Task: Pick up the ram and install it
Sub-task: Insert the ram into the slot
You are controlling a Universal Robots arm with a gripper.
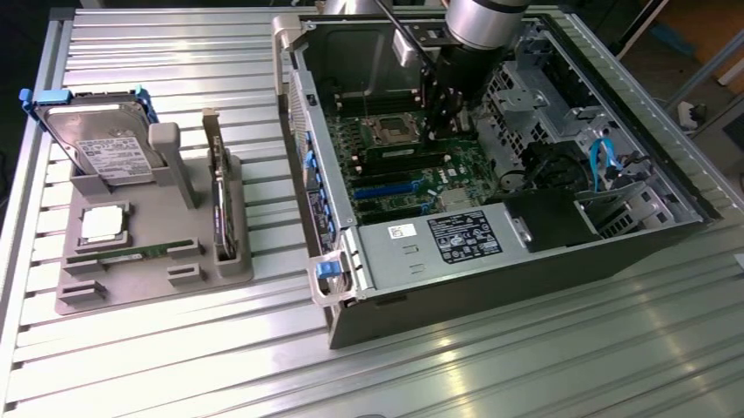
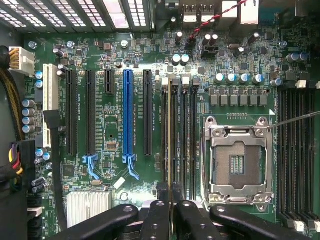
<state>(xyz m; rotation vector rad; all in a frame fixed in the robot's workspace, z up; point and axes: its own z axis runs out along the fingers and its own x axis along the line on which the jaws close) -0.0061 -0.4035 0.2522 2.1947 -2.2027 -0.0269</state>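
The ram (image 2: 170, 140) shows edge-on as a thin tan line between my fingertips. It runs along the second of several black memory slots (image 2: 186, 140) beside the open CPU socket (image 2: 240, 160). My gripper (image 2: 170, 196) is shut on its upper edge, one black finger (image 2: 156, 215) on each side. Whether the stick is seated in the slot or just above it, I cannot tell. In the exterior view my gripper (image 1: 445, 122) reaches straight down into the open computer case (image 1: 348, 252), over the green motherboard (image 1: 407, 174).
A grey holder (image 1: 152, 279) at the exterior view's left carries a silver hard drive (image 1: 99, 144), a dark card on edge (image 1: 221, 205) and a green stick lying flat (image 1: 122, 254). Case walls, a black shroud (image 1: 552, 218) and blue cables (image 1: 598, 161) crowd the motherboard.
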